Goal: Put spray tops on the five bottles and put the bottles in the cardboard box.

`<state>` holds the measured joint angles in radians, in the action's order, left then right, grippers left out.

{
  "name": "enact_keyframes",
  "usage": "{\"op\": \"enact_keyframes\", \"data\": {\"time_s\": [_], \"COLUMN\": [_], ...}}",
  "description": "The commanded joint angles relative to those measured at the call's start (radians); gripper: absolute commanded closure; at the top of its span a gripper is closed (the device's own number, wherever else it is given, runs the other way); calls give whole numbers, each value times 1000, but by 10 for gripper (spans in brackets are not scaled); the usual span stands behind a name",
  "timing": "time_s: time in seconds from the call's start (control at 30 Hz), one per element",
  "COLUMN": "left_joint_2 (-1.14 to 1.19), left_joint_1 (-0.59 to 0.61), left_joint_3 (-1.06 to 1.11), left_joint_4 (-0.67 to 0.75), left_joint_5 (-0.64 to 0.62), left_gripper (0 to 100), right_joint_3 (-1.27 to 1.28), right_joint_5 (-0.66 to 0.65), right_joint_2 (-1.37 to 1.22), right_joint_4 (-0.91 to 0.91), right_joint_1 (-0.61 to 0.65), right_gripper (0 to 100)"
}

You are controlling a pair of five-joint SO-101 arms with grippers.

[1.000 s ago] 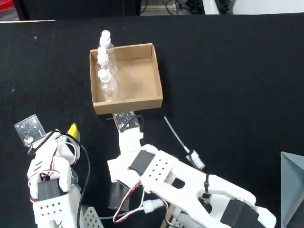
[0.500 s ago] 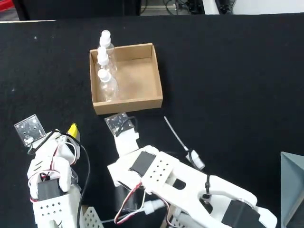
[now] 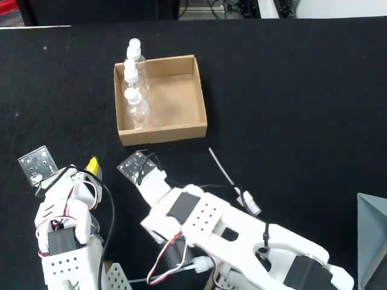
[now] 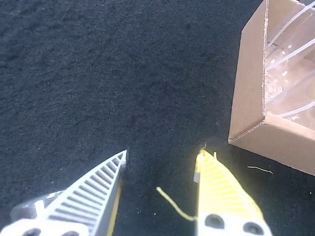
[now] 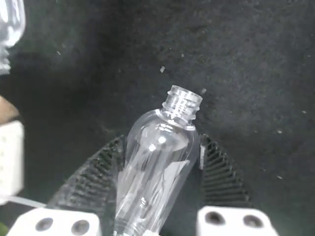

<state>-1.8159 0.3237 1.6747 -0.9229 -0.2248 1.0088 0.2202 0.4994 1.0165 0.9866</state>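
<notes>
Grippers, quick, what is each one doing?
Left gripper: open, holding nothing.
Right gripper: part open around a capless bottle.

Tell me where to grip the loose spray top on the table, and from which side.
Take the spray top by its white head, from above: it lies flat on the table, and its dip tube looks too thin to pinch.

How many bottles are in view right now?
5. Far bottle, middle bottle and near bottle, all capped, line one wall of the cardboard box. An uncapped bottle sits between the right gripper's fingers; a second uncapped bottle lies nearby. The right arm may hide more.
</notes>
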Motion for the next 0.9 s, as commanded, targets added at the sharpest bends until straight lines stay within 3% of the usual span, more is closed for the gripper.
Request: {"op": "enact_keyframes", "data": {"time_s": [0.0,0.37,0.57,0.7,0.87], "left_joint_2": [-14,-14,-15,-15,-15], "left_joint_1": [8,8,8,8,8], "left_joint_3": [25,25,25,25,25], "left_joint_4": [3,3,3,3,3], "left_joint_5": [6,6,6,6,6], "left_gripper": [791,791,791,791,791], "right_joint_3": [-53,-116,-117,-117,-119], "right_joint_5": [-112,-402,-397,-387,-281], "right_joint_2": [22,22,22,22,22], "right_joint_4": [87,169,167,176,175], "right_joint_1": [-89,-209,-209,-209,-209], "right_gripper": [847,846,843,758,734]}}
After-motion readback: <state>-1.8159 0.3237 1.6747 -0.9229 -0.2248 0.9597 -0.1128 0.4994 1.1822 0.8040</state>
